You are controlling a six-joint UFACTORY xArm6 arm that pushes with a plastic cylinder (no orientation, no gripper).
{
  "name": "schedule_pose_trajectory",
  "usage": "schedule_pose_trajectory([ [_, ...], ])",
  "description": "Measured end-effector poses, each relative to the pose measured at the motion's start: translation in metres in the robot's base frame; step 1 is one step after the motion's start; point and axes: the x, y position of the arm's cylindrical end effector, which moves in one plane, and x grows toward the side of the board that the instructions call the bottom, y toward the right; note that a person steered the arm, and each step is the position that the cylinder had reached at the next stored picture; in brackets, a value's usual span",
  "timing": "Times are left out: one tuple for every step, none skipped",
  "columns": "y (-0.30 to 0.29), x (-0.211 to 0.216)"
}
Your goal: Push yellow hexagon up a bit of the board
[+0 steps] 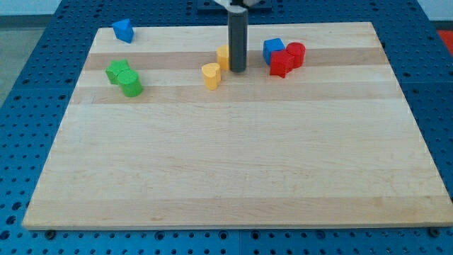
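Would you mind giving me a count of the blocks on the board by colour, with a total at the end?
Blue: 2, a block near the top-left corner and a cube
Green: 2, a star and a rounded block
Yellow: 2, a heart and a hexagon partly behind my tip
Red: 2, two touching blocks
Total: 8

A straight dark grey cylindrical rod (237, 42) with a smooth, slightly glossy surface hangs close to the far edge of the board, a pale streak of reflected light running down its length. At its upper end it meets a light, whitish mounting piece (236, 4) with dark parts on either side, cut off by the view's top so that little of its form can be made out. My tip (237, 70) is the rod's flat, blunt lower end, the same dark colour and the same width as the shaft above it.
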Motion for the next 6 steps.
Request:
schedule_pose_trajectory([
  [-0.021, -0.028],
  [-0.043, -0.008],
  [-0.082, -0.002],
  [-0.1, -0.018],
  [-0.074, -0.02],
  [-0.055, -0.034],
])
